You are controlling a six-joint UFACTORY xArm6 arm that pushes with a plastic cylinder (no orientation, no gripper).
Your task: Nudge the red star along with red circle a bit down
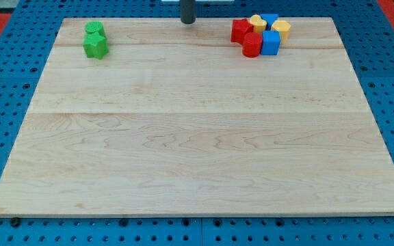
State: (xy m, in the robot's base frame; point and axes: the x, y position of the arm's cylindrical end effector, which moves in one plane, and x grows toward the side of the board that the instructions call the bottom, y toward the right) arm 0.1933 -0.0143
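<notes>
Clearly crowded: red star (240, 30) and red circle (252, 45) touching 2 blue (271, 42) and 2 yellow (280, 29) blocks at desk (197, 137) top right. No jaws; tip (187, 21) well left. Downward push risks dragging neighbours.

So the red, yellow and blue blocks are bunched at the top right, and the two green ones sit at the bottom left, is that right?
Not quite. The camera view shows the two green blocks at the top left, not the bottom left. The red, yellow and blue cluster is at the top right, as you said.
</notes>
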